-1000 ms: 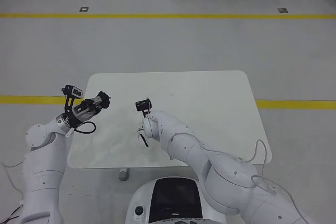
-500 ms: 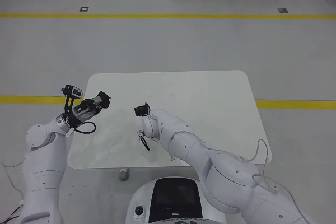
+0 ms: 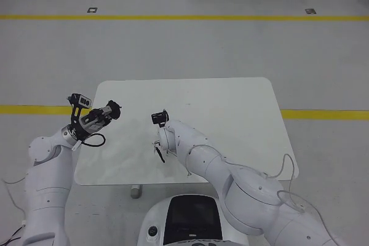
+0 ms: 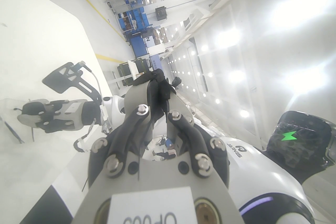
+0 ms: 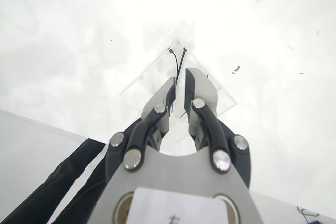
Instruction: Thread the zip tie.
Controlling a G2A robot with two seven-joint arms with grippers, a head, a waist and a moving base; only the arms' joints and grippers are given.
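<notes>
Right wrist view: the right gripper [image 5: 180, 75], narrowly spread astride a black zip tie [image 5: 182, 57] on a clear plate [image 5: 149, 78], should close squarely on it before lifting.

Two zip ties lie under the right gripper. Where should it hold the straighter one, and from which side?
Its thin strap, about midway, from straight above. The zip tie lies flat on the clear sheet, lengthwise between the open fingers of the right gripper, so closing across the strap should leave its head free.
</notes>
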